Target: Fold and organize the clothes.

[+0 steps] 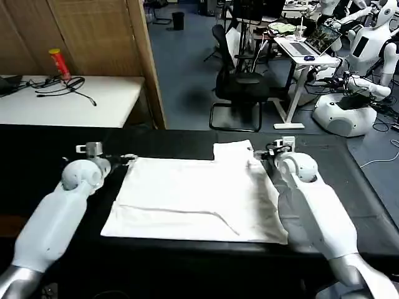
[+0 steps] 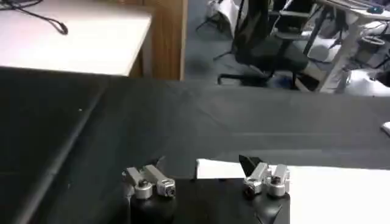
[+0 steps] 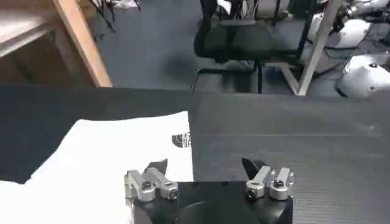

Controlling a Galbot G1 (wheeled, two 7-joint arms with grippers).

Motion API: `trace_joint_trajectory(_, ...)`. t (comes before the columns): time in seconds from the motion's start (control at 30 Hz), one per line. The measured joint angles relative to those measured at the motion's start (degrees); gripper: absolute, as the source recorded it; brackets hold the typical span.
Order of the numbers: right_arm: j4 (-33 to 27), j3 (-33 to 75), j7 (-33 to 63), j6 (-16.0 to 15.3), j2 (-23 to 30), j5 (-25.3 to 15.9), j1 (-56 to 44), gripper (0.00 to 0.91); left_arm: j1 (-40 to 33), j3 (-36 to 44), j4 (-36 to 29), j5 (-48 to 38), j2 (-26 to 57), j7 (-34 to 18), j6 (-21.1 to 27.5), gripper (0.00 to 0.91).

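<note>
One white short-sleeved cotton T-shirt lies spread flat on the black table cover, partly folded into a broad rectangle, with one flap — a sleeve or a folded-over end — sticking out at its far edge toward the right. A small dark logo print shows near the edge of that flap in the right wrist view; its lettering is too small to read.

Two grippers are at the shirt's far corners. The left gripper sits low at the far left corner, jaws spread wide, with the corner of the cloth between the fingertips; whether they touch it is hard to tell. The right gripper is at the far right, beside the flap, jaws also wide apart and holding nothing, one finger over white cloth and the other over bare black cover.

The shirt's near right corner is visible beside the right arm in the head view.
</note>
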Motion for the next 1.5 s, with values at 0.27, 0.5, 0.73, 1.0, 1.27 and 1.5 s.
trace_joint_trajectory(0.27,-2.8,0.3,-1.1,0.7,2.5,-2.8,1.1,0.702,-1.0,0.5,2.4,1.5,-0.9,2.0,-0.7,0.731)
trace_joint_trajectory(0.5,-3.3,0.6,-1.1,-0.1,3.5,-3.2,1.2,0.137,-2.5,1.9,4.6,3.9,-2.3,3.4,-1.9,0.185)
trace_joint_trajectory(0.73,-2.6,0.5,-1.2,0.0,3.5,-3.3,0.5,0.049,-3.0,2.5,5.6,4.4,-2.3,4.0,-2.0,0.146)
trace_joint_trajectory(1.0,-0.1,1.6,-2.9,4.7,2.6,-2.2,-1.2,0.01,-3.0,2.7,6.0,5.6,-2.8,4.3,-2.6,0.107)
trace_joint_trajectory(1.27,10.2,3.5,-3.8,4.6,-1.5,1.8,-5.2,0.0,-0.9,1.0,1.0,3.7,-1.2,2.6,-2.3,0.098)
trace_joint_trajectory(1.5,21.3,5.1,-3.7,2.0,-7.2,3.7,-11.7,0.0,4.6,-1.9,-11.1,1.8,4.2,1.9,-0.9,0.098)
